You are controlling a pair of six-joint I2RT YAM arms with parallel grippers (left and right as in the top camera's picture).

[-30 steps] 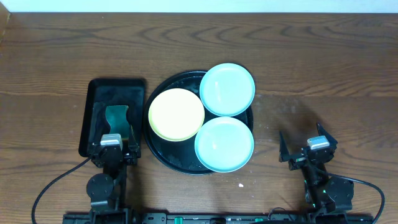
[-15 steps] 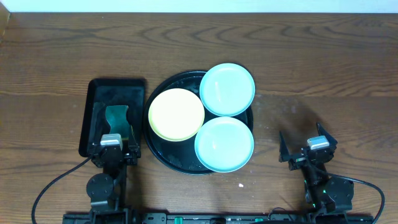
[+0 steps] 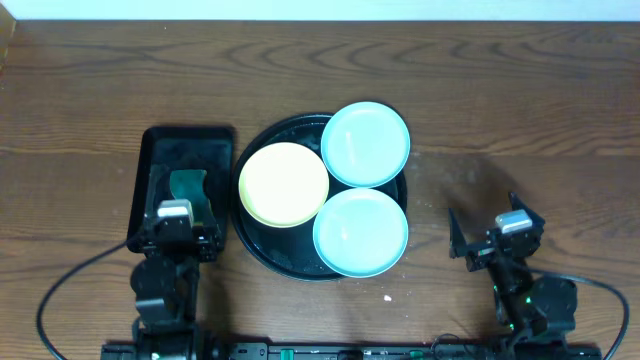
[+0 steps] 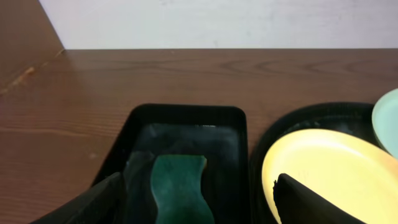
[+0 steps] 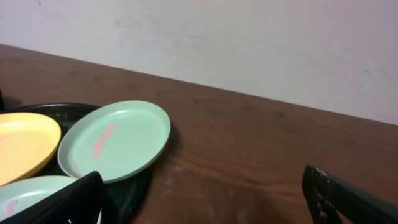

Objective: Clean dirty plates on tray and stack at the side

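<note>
From overhead, my left gripper (image 3: 180,218) has crept forward over the small rectangular tray (image 3: 170,140) in the last second, toward the green sponge (image 3: 186,187). The right gripper (image 3: 490,232) has only turned a touch and hovers well above bare table, well apart from the dishes. Nothing else has moved. The yellow plate (image 3: 284,183) and the two mint plates, far (image 3: 365,143) and near (image 3: 361,231), all lie on the round black tray (image 3: 280,264), and none is stacked at the side. I read this as the reach for the sponge starting, with cleaning not begun.

The left wrist camera shows what the top view hides: the jaws are spread wide and hold nothing. The sponge (image 4: 180,186) lies flat between them, and the yellow plate's edge is just beside the right finger.

The right wrist camera shows that gripper spread and empty too. It also catches a pink smear (image 5: 102,138) on the far mint plate, which I cannot make out from above.
</note>
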